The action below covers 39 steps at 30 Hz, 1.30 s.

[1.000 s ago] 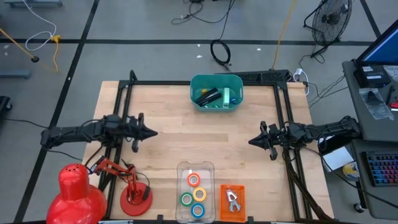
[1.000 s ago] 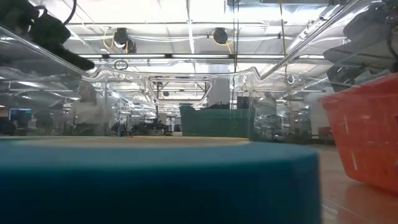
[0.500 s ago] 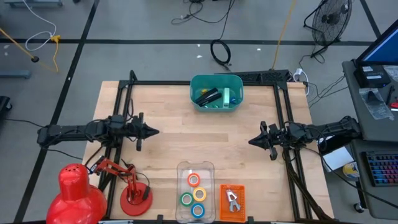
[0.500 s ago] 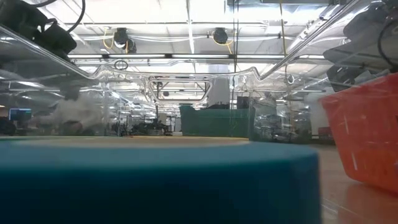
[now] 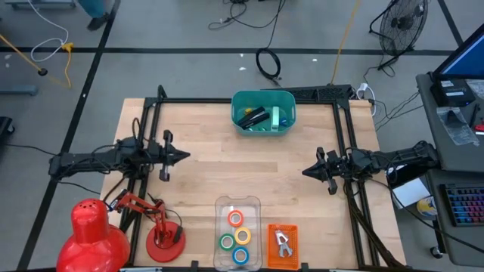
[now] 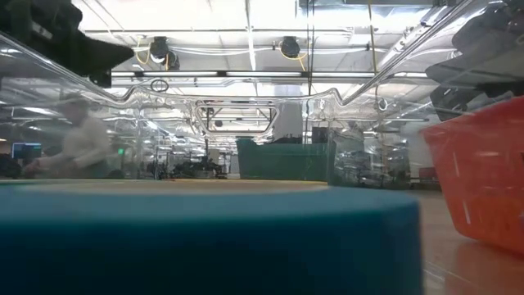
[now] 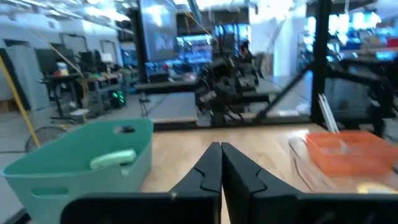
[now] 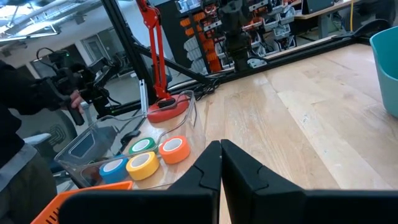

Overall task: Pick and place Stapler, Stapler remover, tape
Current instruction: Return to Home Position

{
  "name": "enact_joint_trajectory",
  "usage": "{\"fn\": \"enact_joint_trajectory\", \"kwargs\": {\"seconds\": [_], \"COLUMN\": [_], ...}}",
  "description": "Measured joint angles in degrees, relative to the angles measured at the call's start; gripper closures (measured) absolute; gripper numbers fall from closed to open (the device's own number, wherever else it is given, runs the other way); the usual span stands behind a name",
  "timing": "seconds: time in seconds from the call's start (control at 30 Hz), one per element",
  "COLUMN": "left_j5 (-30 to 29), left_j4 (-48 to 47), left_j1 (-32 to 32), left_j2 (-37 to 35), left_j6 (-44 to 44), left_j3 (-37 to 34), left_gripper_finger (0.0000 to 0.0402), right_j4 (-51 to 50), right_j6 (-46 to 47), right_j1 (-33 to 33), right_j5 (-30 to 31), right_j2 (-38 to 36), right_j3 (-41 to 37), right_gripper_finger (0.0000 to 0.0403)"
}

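Counter [image 5: 227, 170] sorted: tape [image 5: 246, 236] is held in the transparent bin [image 5: 237, 205] beside the orange basket [image 5: 283, 227]; left hand [image 5: 185, 157], fingers together, is seen drawn slightly back, right hand [image 5: 306, 172], likewise together, unmoved, so homing is judged nearly done.

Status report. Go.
Left gripper shut, empty, left side. Right gripper likewise, right side. Tape rolls in clear bin; staple remover in orange basket. No obstruction seen.

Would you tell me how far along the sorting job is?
Looks done: four coloured tape rolls lie in the transparent bin, the staple remover in the orange basket, a dark stapler in the teal tub. In hand: nothing; left gripper and right gripper shut, empty. Left: seemingly nothing.
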Motion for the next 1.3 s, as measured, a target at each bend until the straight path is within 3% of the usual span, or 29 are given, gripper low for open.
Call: {"fn": "enact_joint_trajectory", "kwargs": {"seconds": [0.17, 0.33, 0.8, 0.97, 1.3], "left_j5": [2.5, 0.2, 0.1, 2.6, 1.7], "left_j4": [-4.2, -4.7, -11.1, -14.8, -15.3], "left_j1": [0.0, 0.0, 0.0, 0.0, 0.0], "left_j2": [-4.1, -8.8, -8.6, -8.6, -8.1], "left_j6": [2.5, 3.1, 1.9, 3.0, -2.1], "left_j3": [0.0, 0.0, -0.1, -0.1, -0.1], "left_gripper_finger": [0.0393, 0.0389, 0.0388, 0.0399, 0.0377], "right_j4": [0.0, 0.0, 0.0, 0.0, 0.0], "right_j6": [0.0, 0.0, 0.0, 0.0, 0.0], "right_j1": [0.0, 0.0, 0.0, 0.0, 0.0], "right_j5": [0.0, 0.0, 0.0, 0.0, 0.0], "right_j2": [0.0, 0.0, 0.0, 0.0, 0.0], "right_j3": [0.0, 0.0, 0.0, 0.0, 0.0], "right_gripper_finger": [0.0399, 0.0399, 0.0399, 0.0399, 0.0399]}}
